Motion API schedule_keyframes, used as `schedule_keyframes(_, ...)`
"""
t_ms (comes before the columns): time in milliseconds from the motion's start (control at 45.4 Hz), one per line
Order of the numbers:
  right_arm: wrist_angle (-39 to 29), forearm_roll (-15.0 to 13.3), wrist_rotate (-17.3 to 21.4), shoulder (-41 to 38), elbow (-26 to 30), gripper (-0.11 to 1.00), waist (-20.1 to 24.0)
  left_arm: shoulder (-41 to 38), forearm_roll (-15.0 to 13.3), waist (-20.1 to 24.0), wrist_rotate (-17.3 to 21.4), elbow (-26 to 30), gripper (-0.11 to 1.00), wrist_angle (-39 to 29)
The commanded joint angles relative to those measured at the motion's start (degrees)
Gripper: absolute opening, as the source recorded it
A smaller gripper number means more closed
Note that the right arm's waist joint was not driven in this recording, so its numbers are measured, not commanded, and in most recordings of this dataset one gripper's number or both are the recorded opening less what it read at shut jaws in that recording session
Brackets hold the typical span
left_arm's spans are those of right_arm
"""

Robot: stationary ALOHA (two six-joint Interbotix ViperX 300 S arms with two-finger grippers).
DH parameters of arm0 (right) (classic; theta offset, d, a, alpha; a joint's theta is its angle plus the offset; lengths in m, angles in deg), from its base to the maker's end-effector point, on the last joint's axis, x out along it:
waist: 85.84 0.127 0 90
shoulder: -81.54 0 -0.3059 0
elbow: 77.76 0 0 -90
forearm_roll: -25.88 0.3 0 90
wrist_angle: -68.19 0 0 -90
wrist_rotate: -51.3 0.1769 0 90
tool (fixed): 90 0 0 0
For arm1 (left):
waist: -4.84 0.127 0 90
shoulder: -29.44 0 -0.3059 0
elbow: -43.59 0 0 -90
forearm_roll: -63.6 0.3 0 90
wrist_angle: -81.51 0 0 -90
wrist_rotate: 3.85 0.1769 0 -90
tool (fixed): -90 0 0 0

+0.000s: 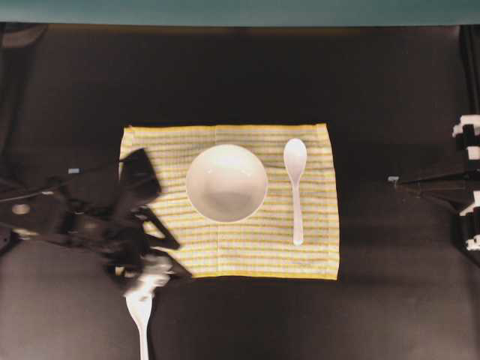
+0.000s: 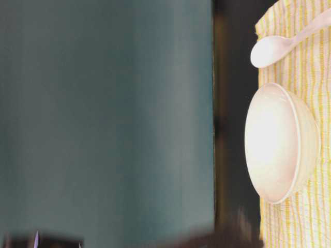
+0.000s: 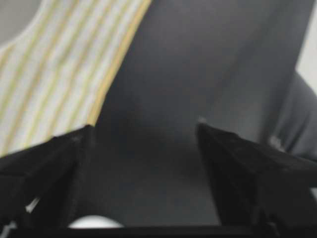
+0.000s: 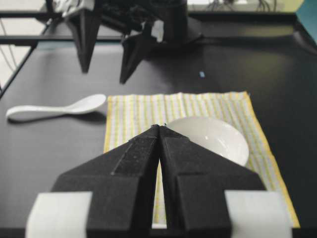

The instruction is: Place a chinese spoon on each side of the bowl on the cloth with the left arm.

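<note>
Second chinese spoon (image 1: 140, 313) off the cloth (image 1: 247, 247), on the dark tabletop (image 1: 300, 75) just past the cloth's near-left corner. Scoop end toward the cloth, handle running straight away from it to the near edge of the overhead view. Long axis about the same way as the first spoon (image 1: 295, 184), already lying on the cloth just right of the bowl (image 1: 226, 182).

Left claw (image 1: 150, 264) right over the scoop end, blurred in the overhead view. Jaws wide apart, nothing between them; from the left wrist view, bare tabletop between the two black fingers (image 3: 47, 173), and a small white curve at the bottom edge, likely the scoop. From the right wrist view, a clear gap of air between the claw tips and the spoon below.

Left arm (image 1: 67, 217) by far the nearer one. Right claw (image 4: 159, 148) pressed shut, holding nothing, parked well off to the right.

Likely next: straight down onto the spoon, fingers set across the handle, not along it. Free spot on the cloth left of the bowl, partly under the arm for now.
</note>
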Motion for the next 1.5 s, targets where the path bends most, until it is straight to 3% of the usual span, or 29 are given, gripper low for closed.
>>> schedule_keyframes(0,1.0,0.1,0.4,0.0,0.5,-0.01,0.0,5.5,0.2,-0.9,0.0,-6.3,0.80,3.5)
schedule_keyframes(220,0.9,0.2,0.4,0.4,0.5,-0.01,0.0,6.0,0.2,-3.3,-0.1,-14.4,0.80,7.4)
schedule_keyframes(594,1.1,0.3,0.6,0.4,0.4,-0.01,0.0,-3.9,0.3,-8.5,0.9,-12.6,0.80,10.5)
schedule_keyframes(1101,1.3,0.3,0.5,0.4,0.3,-0.01,0.0,-9.1,0.2,-9.2,-0.6,-10.3,0.77,12.1)
schedule_keyframes(1255,1.3,0.3,0.5,0.4,0.3,-0.01,0.0,-9.1,0.2,-9.2,-0.8,-10.4,0.66,12.0)
schedule_keyframes(1365,1.1,0.3,0.5,0.4,0.2,-0.01,0.1,-9.1,0.3,-9.2,-1.0,-10.3,0.47,12.0)
schedule_keyframes(1475,1.1,0.3,0.5,0.4,0.1,-0.01,0.0,-9.1,0.3,-8.8,-1.3,-10.2,0.21,11.5)
